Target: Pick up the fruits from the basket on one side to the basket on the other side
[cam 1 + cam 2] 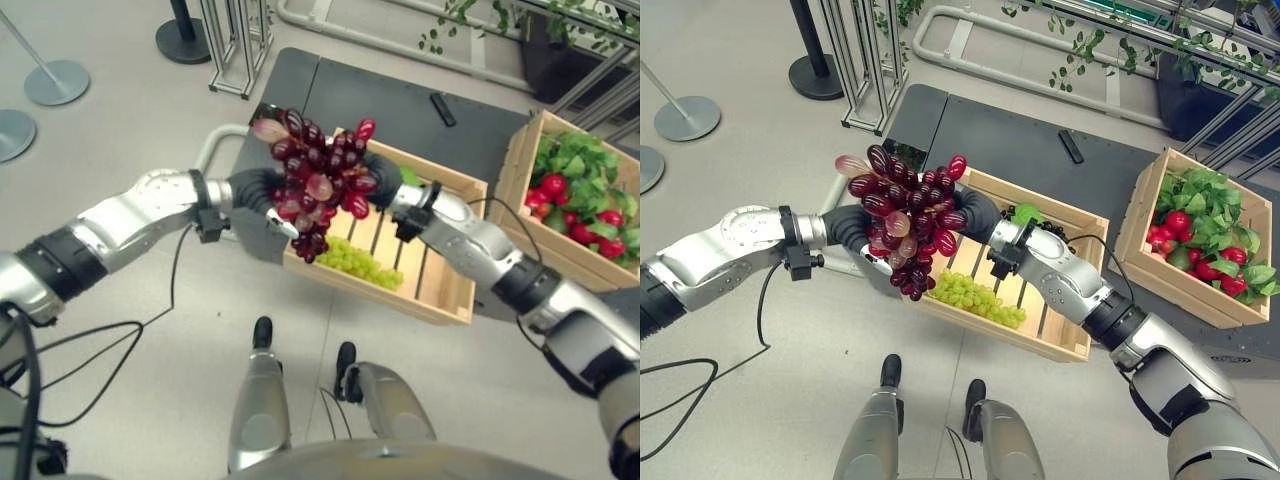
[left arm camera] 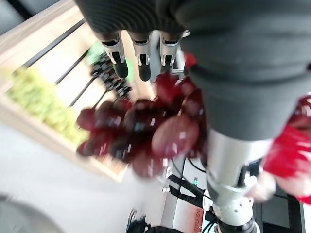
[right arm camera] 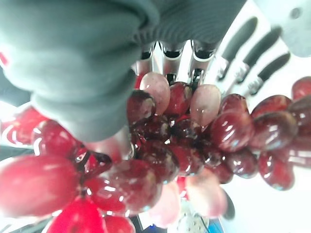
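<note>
Red grapes (image 1: 318, 180) lifted, pressed between straight-fingered left hand (image 1: 258, 190) and right hand (image 1: 385, 180); green grapes (image 1: 355, 260) remain in crate (image 1: 445, 290).

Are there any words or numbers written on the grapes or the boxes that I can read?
None can be read.
Red grapes, held up between the left hand and right hand: no writing.
Wooden crate with the green grapes: no print on it.
Second crate of red fruit and leaves: no print either.
Small black object on the dark mat: too small to tell if it has any marks.
</note>
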